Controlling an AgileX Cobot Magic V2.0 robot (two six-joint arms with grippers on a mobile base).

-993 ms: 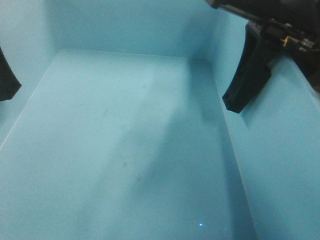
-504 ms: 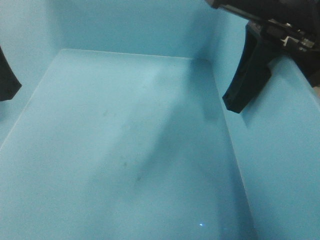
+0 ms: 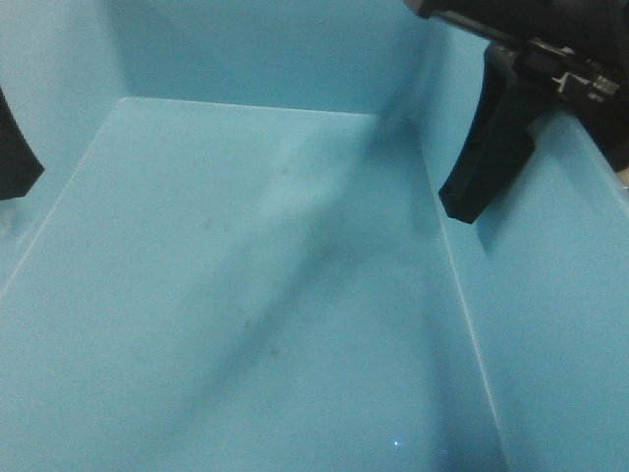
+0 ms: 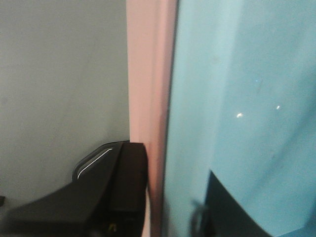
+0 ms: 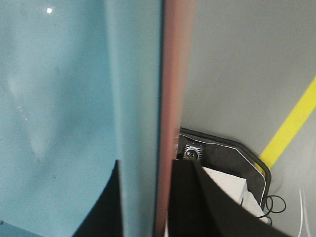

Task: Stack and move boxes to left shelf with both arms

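We see the light sky blue smooth plastic bin (image 3: pixel 246 295) nested inside the salmon pink plastic bin (image 4: pixel 148 74), left claw (image 4: pixel 170 163) and right claw (image 5: pixel 148 165) each clamped over the doubled side walls, so uneven arm travel could twist the stack loose.

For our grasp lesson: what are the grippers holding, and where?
The blue box nested in the pink box: left gripper pinches both left walls together, right gripper both right walls.
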